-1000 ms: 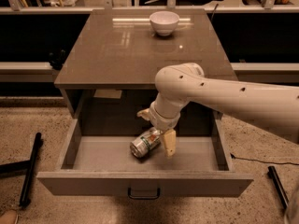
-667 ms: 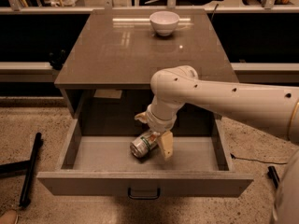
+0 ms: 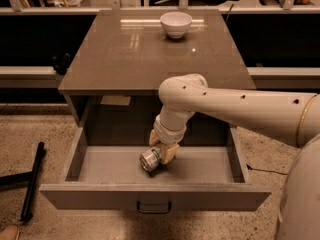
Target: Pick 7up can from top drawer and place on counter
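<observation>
The 7up can [image 3: 149, 160] lies on its side in the open top drawer [image 3: 90, 196], near the middle of the drawer floor, with a shiny metal end towards the front left. My gripper [image 3: 161, 150] reaches down into the drawer from the white arm [image 3: 235, 106]. Its tan fingers [image 3: 169, 152] sit on either side of the can's rear part and are still closing on it. The can still rests low at the drawer floor. The glossy grey-brown counter [image 3: 125, 59] is directly above the drawer.
A white bowl [image 3: 176, 24] stands at the back of the counter. The drawer front has a small dark handle [image 3: 154, 207]. A black pole [image 3: 33, 180] lies on the speckled floor to the left. A pale sheet [image 3: 116, 100] lies inside the cabinet behind the drawer.
My gripper has shifted slightly left and its fingers have drawn in around the can. The can has hardly moved.
</observation>
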### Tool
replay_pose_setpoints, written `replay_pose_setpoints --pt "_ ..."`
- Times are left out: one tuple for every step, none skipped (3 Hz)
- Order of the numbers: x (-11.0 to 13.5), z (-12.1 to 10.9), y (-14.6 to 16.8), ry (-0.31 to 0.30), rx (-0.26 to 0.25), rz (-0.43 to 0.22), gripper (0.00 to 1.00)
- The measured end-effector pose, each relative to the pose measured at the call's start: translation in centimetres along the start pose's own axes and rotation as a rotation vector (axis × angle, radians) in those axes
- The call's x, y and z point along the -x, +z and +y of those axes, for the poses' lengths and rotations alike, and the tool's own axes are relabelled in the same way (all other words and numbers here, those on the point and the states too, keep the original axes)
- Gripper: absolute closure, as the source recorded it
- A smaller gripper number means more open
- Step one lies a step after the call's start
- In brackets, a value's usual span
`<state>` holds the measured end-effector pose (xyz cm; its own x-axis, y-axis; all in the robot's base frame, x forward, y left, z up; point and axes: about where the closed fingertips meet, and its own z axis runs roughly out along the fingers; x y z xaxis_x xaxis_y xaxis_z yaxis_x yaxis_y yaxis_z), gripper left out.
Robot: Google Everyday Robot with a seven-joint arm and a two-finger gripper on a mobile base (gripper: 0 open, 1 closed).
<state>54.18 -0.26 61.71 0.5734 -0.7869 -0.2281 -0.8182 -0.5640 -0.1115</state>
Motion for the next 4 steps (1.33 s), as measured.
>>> replay_pose_setpoints --pt "-0.3 0.6 -1.4 0.029 -0.033 -0.012 0.72" --pt "-1.1 2.5 -5.3 0.089 -0.117 -0.031 0.96" --pt "-3.4 5.3 -11.0 0.181 -0.213 -0.033 1.00" --pt "-3.4 5.3 -11.0 0.181 -0.213 -0.033 1.00"
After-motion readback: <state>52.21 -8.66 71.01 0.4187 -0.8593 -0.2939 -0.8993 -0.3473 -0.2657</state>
